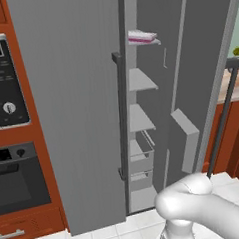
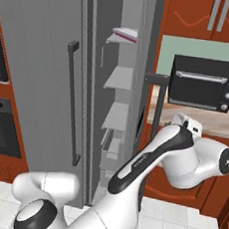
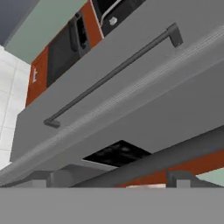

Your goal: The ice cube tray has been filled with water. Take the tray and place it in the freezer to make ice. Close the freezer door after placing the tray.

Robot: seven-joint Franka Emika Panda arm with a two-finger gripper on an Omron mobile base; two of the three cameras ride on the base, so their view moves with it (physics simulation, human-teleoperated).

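Left base view: ice cube tray on top freezer shelf; freezer door apparently ajar.

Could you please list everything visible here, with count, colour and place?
ice cube tray: one, pale with pink rim, top freezer shelf
freezer: one, grey, white shelves, centre
freezer door: one, grey, swung open, right of the shelves
plain fridge door: one, grey, shut, left
wall oven: one, black, far left
toaster oven: one, black, right counter
arm: one, white, foreground; jaws open
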